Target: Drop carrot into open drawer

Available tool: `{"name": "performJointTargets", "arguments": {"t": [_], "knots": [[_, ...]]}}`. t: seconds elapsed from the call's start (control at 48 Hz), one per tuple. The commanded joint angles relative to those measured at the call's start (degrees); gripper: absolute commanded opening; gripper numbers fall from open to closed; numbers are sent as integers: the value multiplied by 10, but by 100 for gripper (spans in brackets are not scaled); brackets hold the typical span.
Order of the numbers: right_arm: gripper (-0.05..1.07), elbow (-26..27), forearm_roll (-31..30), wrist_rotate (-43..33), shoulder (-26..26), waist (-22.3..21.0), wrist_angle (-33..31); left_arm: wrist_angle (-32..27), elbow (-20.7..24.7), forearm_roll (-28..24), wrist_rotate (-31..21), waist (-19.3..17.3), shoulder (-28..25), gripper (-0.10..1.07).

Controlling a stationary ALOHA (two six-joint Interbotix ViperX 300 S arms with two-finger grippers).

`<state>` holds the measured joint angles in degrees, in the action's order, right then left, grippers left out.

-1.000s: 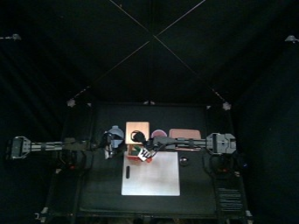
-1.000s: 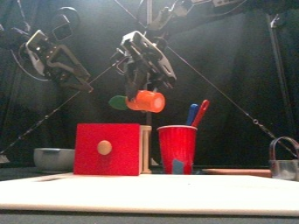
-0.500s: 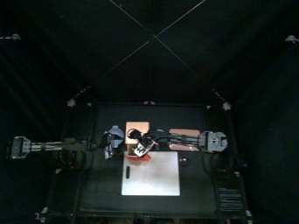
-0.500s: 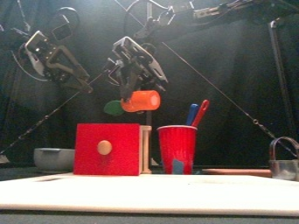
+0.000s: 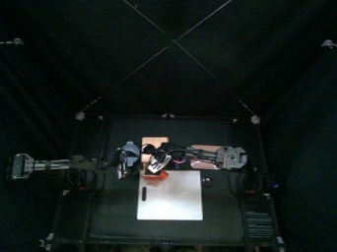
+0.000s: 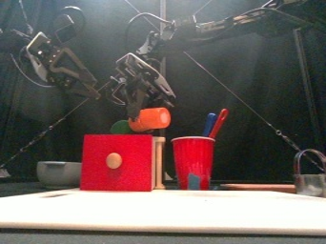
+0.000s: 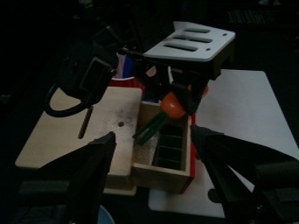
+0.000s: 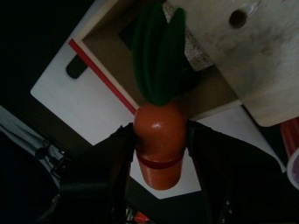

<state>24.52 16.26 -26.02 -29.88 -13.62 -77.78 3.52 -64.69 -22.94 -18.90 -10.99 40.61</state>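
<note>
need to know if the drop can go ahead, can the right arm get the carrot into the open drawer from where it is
Probably yes. The right gripper holds the carrot just above the wooden box, and in the left wrist view the drawer lies open beneath it with nothing between. The left gripper hangs off to the side.

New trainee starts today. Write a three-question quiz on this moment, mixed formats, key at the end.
1. True or false: the right gripper holds the carrot above the wooden box.
2. Multiple choice: what stands in the red cup beside the box? A) blue and red pens B) a spoon C) nothing
3. Short answer: in the left wrist view, what lies below the carrot, and is the left gripper carrying anything?

Key
1. True. The carrot hangs from the fingers, green top toward the box.
2. A.
3. The open drawer with its compartments; the left gripper is open and empty, raised to one side.
</note>
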Motion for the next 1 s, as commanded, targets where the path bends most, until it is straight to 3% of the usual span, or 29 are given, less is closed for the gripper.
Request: {"name": "performJointTargets", "arguments": {"t": [0.0,0.25,0.604,0.979], "knots": [[64,22,4,1,8,-4,-8,-8,5,-1,0,-1,7,100],[64,35,7,2,-4,1,-29,-30,2,-1,0,-2,28,100],[64,87,-39,1,-19,1,4,-31,0,0,-1,-3,31,100],[67,86,-63,4,-39,6,13,-32,0,-1,-1,-2,31,100]]}}
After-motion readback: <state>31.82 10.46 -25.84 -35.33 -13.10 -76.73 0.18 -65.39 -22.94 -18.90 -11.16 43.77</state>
